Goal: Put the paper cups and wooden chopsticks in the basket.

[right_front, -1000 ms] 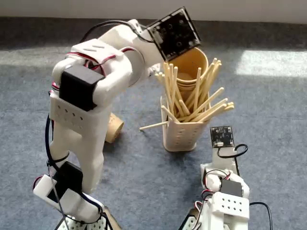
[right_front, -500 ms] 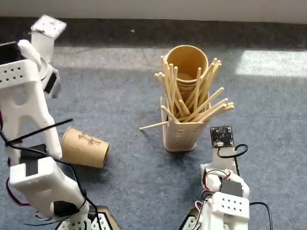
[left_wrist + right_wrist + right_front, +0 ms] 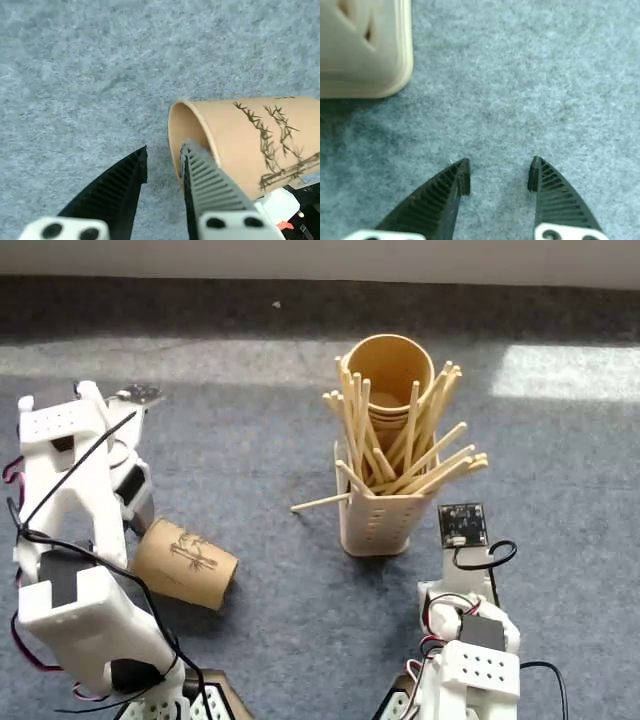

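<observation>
Left wrist view shows us the left hand (image 3: 164, 147) spread astride the rim of the paper cup (image 3: 245, 140), which lies on its side.

Grey carpet (image 3: 270, 420) carries a paper cup (image 3: 185, 562) lying on its side and an upright basket (image 3: 378, 522), well apart

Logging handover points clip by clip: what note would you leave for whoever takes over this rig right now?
Left claw: open, at the mouth of the lying cup on the carpet, not gripping it.
Right claw: open, low over the carpet beside the basket.
Done: stacked cups and a bundle of chopsticks stand in the basket.
Left: the lying cup. A stray chopstick juts out at the basket's side; check it.
</observation>
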